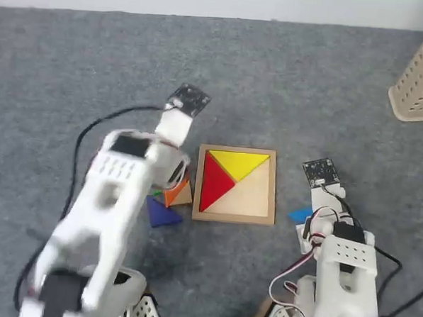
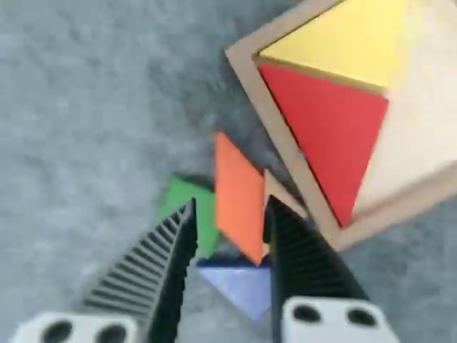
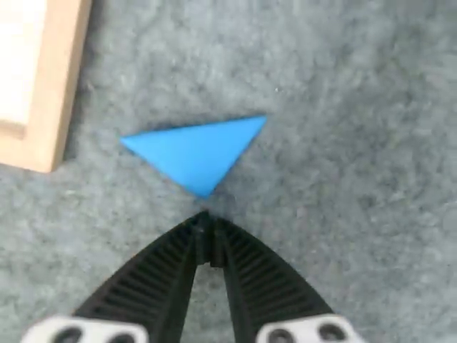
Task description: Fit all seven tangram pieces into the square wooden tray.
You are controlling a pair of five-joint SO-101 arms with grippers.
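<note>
Sitting flat on the grey carpeted table (image 1: 272,76), the square wooden tray (image 1: 233,218) holds two pieces. A large yellow triangle (image 1: 237,162) lies along its far edge, and a large red triangle (image 1: 214,183) lies along the side facing your left arm. The two meet edge to edge, and the rest of the floor is bare wood.

Just outside that side lie an orange parallelogram (image 2: 239,196), a small green piece (image 2: 187,204) (partly hidden, shape not determinable) and a dark blue triangle (image 2: 239,286), clustered together.

Your left gripper (image 2: 233,207) stands over the cluster with its fingers apart, the orange parallelogram between them.

On the tray's other side a light blue triangle (image 3: 196,150) lies alone on the carpet. Your right gripper (image 3: 205,223) has its fingers pressed together, tips just short of the triangle's nearest corner.

A beige perforated basket (image 1: 421,77) stands well apart at the far edge.
</note>
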